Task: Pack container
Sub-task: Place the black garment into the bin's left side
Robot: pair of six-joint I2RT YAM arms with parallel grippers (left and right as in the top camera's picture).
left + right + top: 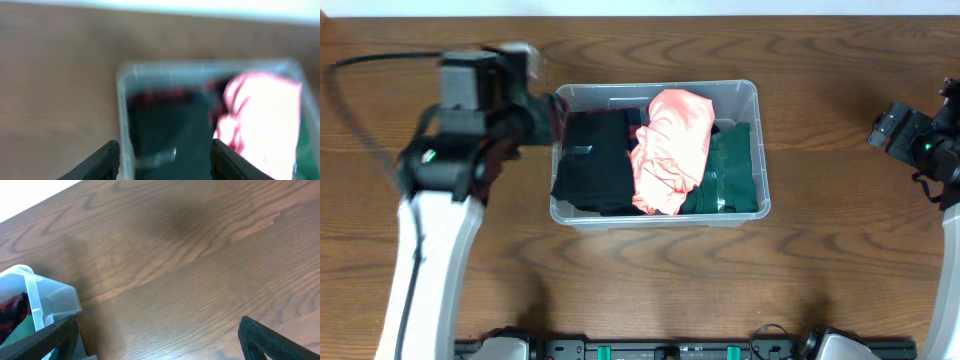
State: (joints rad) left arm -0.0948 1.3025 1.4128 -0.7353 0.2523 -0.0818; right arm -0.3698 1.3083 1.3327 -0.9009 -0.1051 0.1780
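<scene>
The clear plastic container (740, 92) stands at the table's middle, holding a black garment (595, 160), a pink-orange garment (670, 145) and a dark green garment (732, 170). My left gripper (552, 115) is open and empty, hovering at the container's left rim. In the blurred left wrist view, its fingers (165, 159) straddle the container's left wall (122, 115) above the black garment (167, 125), with the pink garment (262, 115) to the right. My right gripper (885, 128) is open and empty at the far right; its view shows a container corner (52, 297).
Bare brown wooden table (650, 270) surrounds the container. The left arm (430, 250) crosses the table's left side. A white wall edge (30, 192) shows beyond the table's far edge.
</scene>
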